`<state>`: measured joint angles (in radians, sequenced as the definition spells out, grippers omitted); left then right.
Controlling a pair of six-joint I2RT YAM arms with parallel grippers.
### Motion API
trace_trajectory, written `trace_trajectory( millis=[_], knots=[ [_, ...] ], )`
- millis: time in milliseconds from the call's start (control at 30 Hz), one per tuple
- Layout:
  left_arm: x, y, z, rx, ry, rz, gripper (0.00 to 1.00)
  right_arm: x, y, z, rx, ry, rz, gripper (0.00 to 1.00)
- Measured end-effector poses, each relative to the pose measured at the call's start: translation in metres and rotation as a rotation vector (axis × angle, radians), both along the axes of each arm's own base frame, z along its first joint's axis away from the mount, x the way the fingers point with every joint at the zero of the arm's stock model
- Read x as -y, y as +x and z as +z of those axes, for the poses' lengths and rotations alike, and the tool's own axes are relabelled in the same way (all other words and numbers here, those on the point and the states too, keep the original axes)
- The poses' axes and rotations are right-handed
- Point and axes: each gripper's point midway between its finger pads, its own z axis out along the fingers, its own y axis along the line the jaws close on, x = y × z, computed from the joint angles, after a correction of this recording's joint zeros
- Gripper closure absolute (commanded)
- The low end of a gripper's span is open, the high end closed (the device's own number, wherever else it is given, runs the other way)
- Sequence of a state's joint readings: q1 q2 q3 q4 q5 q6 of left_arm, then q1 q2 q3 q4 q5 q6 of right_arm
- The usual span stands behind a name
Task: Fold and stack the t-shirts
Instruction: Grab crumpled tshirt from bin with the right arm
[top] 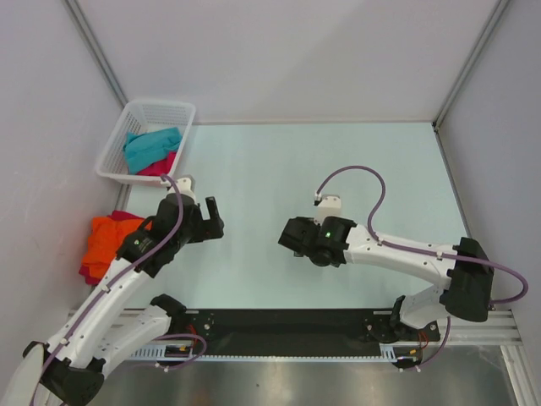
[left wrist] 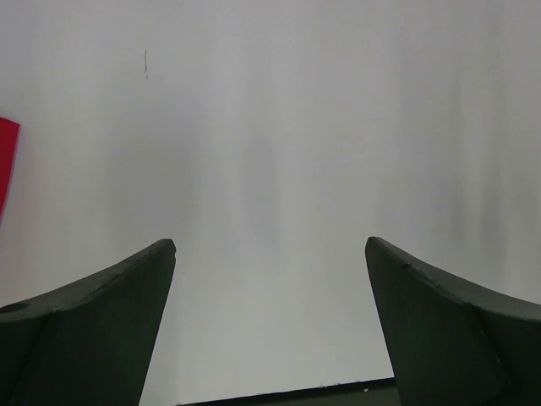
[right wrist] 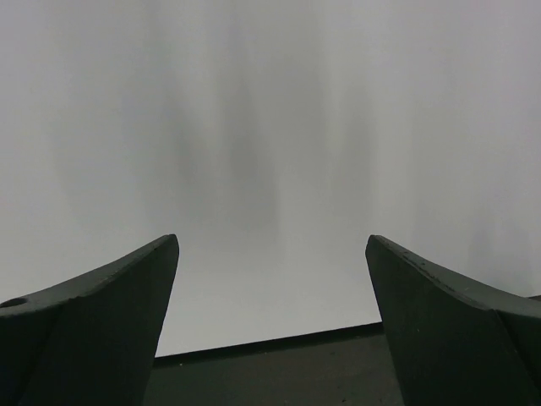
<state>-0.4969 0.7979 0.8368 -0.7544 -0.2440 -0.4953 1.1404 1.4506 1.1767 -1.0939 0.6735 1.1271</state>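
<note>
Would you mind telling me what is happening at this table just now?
Two robot arms are meant to fold and stack t-shirts, but neither holds anything. The left gripper and right gripper hang open above the table. A teal shirt and a magenta shirt lie crumpled in the white basket at the far left corner. An orange shirt lies heaped over a dark red shirt at the left edge, beside the left arm.

basket [top: 117, 144]: set in the far left corner
inside it: two t-shirts [top: 152, 146]
t-shirt pile [top: 106, 238]: laid before the basket, at the left edge
</note>
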Motion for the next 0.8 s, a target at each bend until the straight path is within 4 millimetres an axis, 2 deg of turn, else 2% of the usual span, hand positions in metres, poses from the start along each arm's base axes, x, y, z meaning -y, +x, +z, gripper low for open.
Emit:
trace_trajectory(
  millis=[267, 633, 800],
  knots=[
    [0.000, 0.000, -0.006, -0.005, 0.008, -0.004, 0.01, -0.015, 0.001, 0.015, 0.046, 0.087, 0.055, 0.00],
    [0.001, 0.003, -0.005, 0.008, 0.001, -0.005, 0.01, -0.034, -0.011, 0.017, 0.095, 0.277, 0.217, 0.05],
    [0.004, 0.006, -0.007, 0.006, 0.015, -0.026, 0.01, -0.040, -0.012, 0.021, 0.107, 0.311, 0.248, 0.05]
  ],
)
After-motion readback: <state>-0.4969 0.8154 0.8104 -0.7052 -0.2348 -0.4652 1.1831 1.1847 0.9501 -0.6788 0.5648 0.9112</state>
